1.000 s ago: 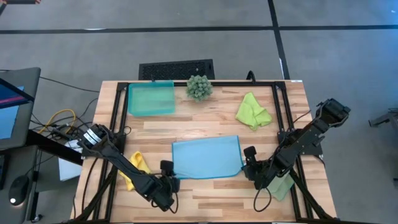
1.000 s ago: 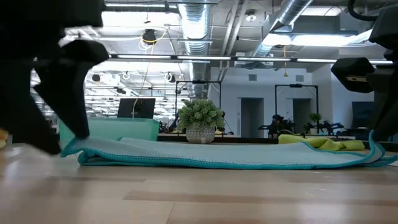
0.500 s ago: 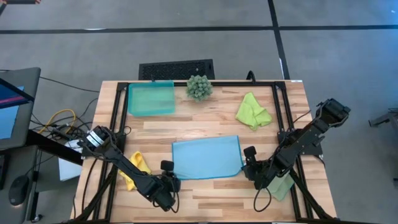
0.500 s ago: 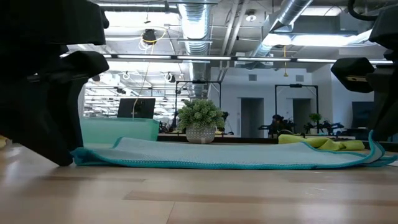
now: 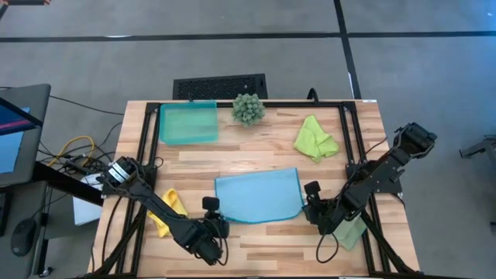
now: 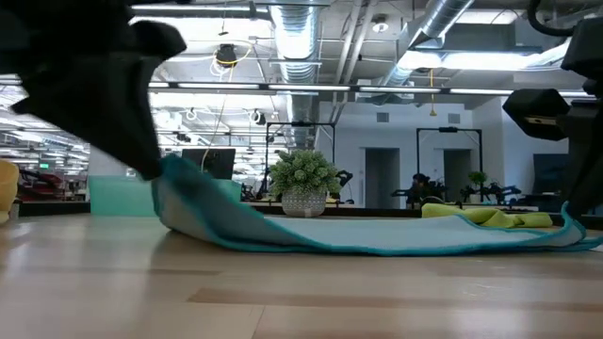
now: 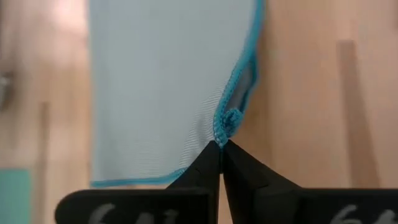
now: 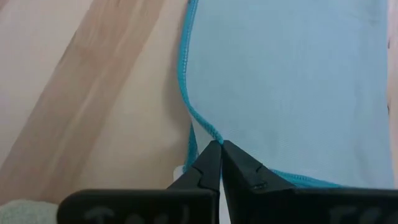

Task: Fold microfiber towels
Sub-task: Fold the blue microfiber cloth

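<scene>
Wooden table (image 5: 256, 151), mid-front: blue towel (image 5: 258, 194) lying flat. Left gripper (image 5: 218, 225) clenched on its near-left corner, lifting it; right gripper (image 5: 309, 208) clenched on the near-right corner, apparently to fold the near edge away.

towels (image 5: 258, 196): 4 | tray (image 5: 188, 123): 1 | plant (image 5: 249, 108): 1 | pincers (image 5: 220, 227): 2
</scene>
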You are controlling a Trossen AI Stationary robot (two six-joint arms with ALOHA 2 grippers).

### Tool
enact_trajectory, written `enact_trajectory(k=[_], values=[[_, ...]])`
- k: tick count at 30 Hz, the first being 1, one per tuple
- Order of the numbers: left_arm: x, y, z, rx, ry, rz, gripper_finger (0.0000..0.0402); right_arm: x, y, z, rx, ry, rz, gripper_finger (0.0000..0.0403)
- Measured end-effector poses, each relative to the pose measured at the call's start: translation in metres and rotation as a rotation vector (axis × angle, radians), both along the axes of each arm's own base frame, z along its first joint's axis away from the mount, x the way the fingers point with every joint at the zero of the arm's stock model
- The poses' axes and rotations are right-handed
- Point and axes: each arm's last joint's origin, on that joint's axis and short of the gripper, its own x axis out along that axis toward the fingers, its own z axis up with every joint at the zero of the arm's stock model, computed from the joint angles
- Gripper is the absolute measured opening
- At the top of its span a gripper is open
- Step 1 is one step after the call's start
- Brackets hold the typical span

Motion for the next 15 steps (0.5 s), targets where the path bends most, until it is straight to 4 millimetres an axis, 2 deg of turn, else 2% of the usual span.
enact_trajectory(k=[8, 11, 15], values=[[-0.006, 0.006, 0.028, 0.058, -0.124, 0.042, 0.0001, 0.010, 0.003, 0.023, -0.022, 0.007, -0.063, 0.0019], [-0.009, 0.010, 0.042, 0.037, -0.167, 0.047, 0.0000, 0.013, -0.004, 0.025, -0.067, 0.016, -0.115, 0.0016], [-0.013, 0.020, 0.041, 0.034, -0.174, 0.071, 0.0000, 0.021, -0.019, 0.025, -0.089, 0.021, -0.188, 0.0019]])
